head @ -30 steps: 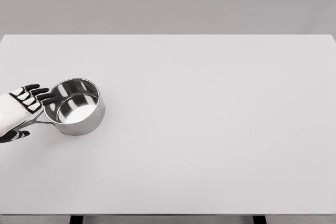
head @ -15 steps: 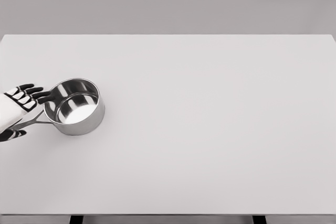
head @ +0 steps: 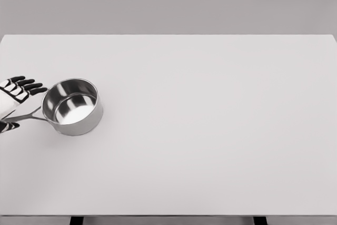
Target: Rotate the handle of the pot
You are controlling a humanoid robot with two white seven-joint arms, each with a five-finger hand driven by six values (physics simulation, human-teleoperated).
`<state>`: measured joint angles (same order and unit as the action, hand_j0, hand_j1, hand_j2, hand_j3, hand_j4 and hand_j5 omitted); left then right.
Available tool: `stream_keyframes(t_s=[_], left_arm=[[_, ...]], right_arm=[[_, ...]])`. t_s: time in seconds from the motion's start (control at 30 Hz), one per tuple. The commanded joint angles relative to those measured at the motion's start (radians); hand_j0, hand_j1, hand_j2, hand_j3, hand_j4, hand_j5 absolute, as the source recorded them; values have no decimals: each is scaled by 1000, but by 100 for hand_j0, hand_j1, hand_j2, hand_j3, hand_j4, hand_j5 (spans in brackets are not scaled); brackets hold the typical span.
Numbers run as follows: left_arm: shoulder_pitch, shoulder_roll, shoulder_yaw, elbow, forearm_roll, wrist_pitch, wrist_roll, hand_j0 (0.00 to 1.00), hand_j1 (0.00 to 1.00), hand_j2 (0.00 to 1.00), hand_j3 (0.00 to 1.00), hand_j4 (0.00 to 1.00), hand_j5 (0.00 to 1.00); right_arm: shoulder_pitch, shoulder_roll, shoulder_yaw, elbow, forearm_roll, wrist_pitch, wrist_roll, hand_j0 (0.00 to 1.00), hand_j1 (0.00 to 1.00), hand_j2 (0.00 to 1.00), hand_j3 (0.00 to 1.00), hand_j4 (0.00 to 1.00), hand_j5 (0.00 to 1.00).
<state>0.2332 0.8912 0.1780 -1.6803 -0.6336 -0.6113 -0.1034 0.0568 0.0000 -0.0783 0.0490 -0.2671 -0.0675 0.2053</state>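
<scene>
steel saucepan (head: 73, 107) at table's (head: 210, 130) 9 o'clock | handle (head: 26, 116) pts 9 | our left hand (head: 13, 96) above it, fingers (head: 29, 84) spread, holding nothing | rigid, slick, light-ish; we'd grip handle end

Wide white table (head: 210, 130), steel pot (head: 72, 106) upright near its left edge.

Only the left hand (head: 13, 98) visible, at nine o'clock on the picture's edge. White shell plates over the back and knuckles; black fingers (head: 32, 85) with dark joints between white segments. Black thumb tip lower down, toward eight o'clock.
</scene>
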Motion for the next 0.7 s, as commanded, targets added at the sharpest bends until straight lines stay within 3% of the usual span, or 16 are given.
stream_keyframes(t_s=[0.0, 0.67], left_arm=[[0, 0, -6, 13, 6, 0, 1, 100, 100, 100, 100, 100, 100], [-94, -18, -37, 93, 6, 0, 1, 100, 100, 100, 100, 100, 100]], right_arm=[[0, 0, 0, 0, 0, 0, 0, 100, 100, 100, 100, 100, 100], [0, 0, 0, 0, 0, 0, 0, 100, 100, 100, 100, 100, 100]])
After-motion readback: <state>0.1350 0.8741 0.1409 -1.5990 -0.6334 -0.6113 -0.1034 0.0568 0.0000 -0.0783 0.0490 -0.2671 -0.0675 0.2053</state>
